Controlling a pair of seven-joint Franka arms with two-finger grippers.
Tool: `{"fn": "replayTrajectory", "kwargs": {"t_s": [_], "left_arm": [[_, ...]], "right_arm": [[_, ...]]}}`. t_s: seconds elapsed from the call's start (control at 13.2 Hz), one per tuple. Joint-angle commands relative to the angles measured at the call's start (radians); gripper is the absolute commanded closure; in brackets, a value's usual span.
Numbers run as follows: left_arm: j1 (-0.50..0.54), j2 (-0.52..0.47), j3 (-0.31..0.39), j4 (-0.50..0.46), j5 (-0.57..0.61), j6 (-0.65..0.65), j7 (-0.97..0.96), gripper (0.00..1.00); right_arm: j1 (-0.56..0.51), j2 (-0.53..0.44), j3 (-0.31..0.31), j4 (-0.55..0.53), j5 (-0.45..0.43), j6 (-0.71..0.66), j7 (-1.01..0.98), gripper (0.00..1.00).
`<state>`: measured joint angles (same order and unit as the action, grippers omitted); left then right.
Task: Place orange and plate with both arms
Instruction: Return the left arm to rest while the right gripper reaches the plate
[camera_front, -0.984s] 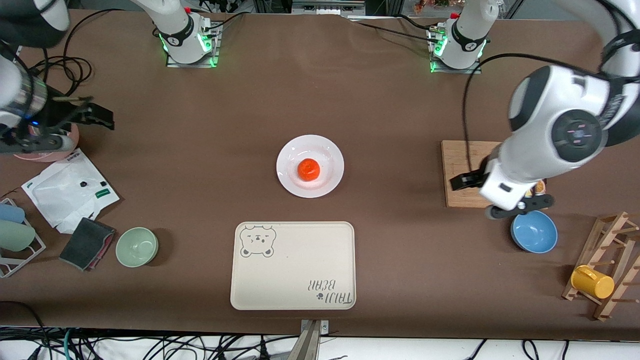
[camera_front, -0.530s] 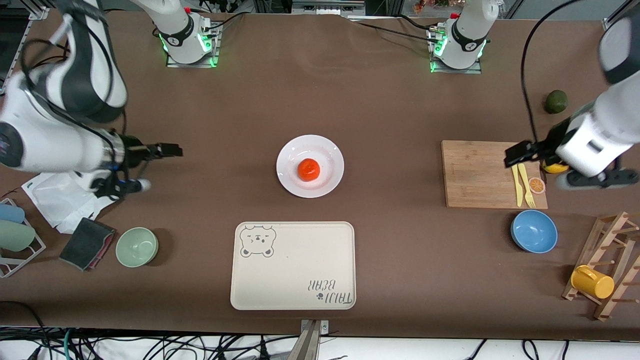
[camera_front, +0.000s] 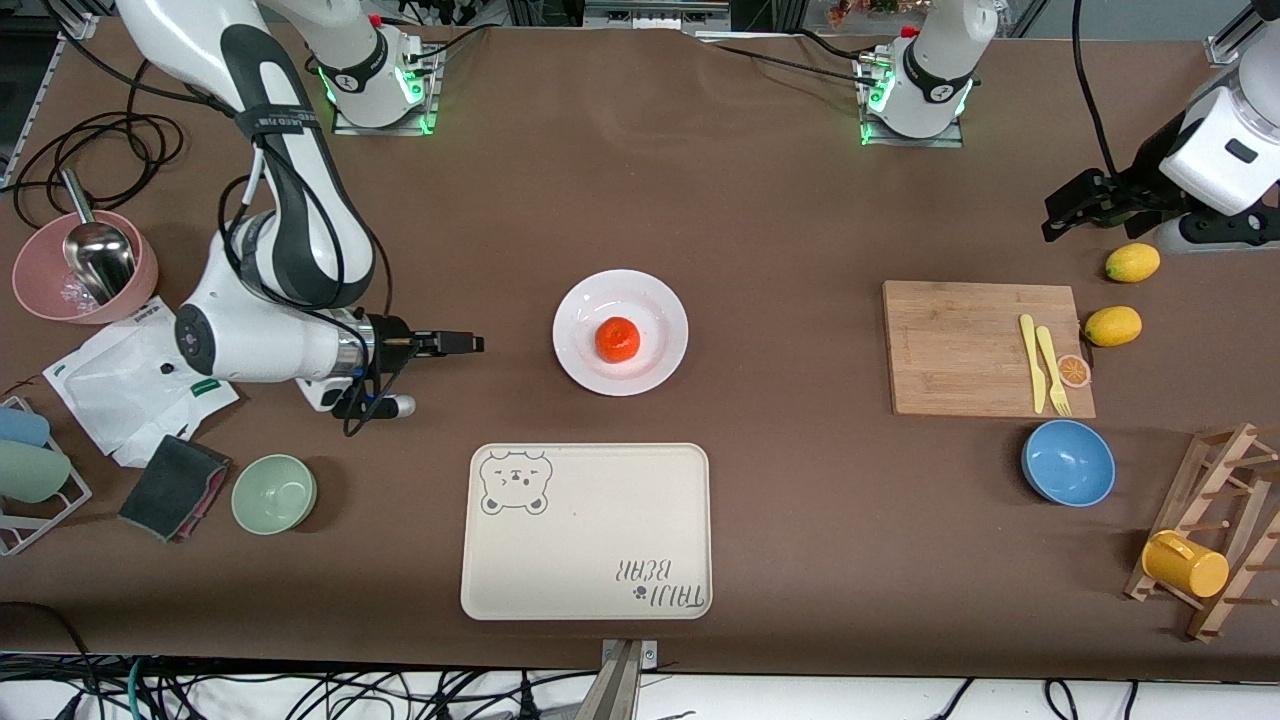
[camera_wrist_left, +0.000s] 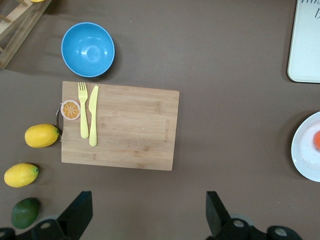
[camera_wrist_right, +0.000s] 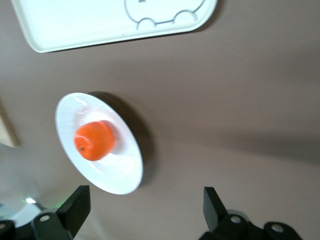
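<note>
A brown cloth-covered table (camera_front: 760, 200) fills the scene, with both arm bases along its top edge and loose cables hanging off the near side. At its middle sits the plate (camera_front: 620, 332), a glossy white round dish with a shallow rim, and the orange (camera_front: 617, 339) rests in its well, touching it; a cream bear-print tray (camera_front: 586, 531) lies just nearer the camera than the plate, apart from it. The right gripper (camera_front: 462, 344) is well above the table, beside the plate toward the right arm's end of the table, its fingers spread wide and holding nothing; its wrist view shows the plate (camera_wrist_right: 98, 142) and orange (camera_wrist_right: 94, 140) just ahead of the jaws. The left gripper (camera_front: 1075, 210) hangs over bare cloth near two lemons (camera_front: 1122, 294) at the left arm's end, well apart from the plate, jaws likewise spread and empty; its wrist view looks down on a wooden cutting board (camera_wrist_left: 120, 126) and catches only part of the plate and orange. The orange looks light, round and slightly yielding, so it should roll freely on the slick glaze and is best pinched across its widest part from above, gently. The plate appears stiff, smooth and breakable, and lies flat, so the only real purchase is its thin raised rim; a tilted lift with the fruit aboard could send it rolling off.
</note>
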<state>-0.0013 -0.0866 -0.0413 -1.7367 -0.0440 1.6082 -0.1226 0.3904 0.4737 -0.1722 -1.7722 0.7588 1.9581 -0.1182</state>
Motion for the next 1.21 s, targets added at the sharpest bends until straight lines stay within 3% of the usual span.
{"fn": "replayTrajectory", "kwargs": {"t_s": [0.0, 0.3, 0.45, 0.76, 1.13], "left_arm": [[-0.048, -0.004, 0.047, -0.007, 0.012, 0.015, 0.026, 0.00], [-0.045, 0.037, 0.049, 0.052, 0.013, -0.017, 0.023, 0.00], [-0.045, 0.038, 0.049, 0.052, 0.013, -0.020, 0.023, 0.00], [-0.043, 0.039, 0.051, 0.054, 0.013, -0.027, 0.023, 0.00], [-0.045, 0.039, 0.049, 0.057, 0.013, -0.030, 0.023, 0.00]], "right_arm": [[-0.004, -0.036, 0.005, -0.136, 0.226, 0.064, -0.163, 0.00], [-0.002, -0.027, 0.005, -0.277, 0.531, 0.117, -0.487, 0.00], [0.013, -0.004, 0.008, -0.314, 0.637, 0.119, -0.608, 0.00], [0.110, 0.040, 0.008, -0.293, 0.752, 0.197, -0.633, 0.00], [0.140, 0.105, 0.008, -0.240, 0.804, 0.211, -0.655, 0.00]]}}
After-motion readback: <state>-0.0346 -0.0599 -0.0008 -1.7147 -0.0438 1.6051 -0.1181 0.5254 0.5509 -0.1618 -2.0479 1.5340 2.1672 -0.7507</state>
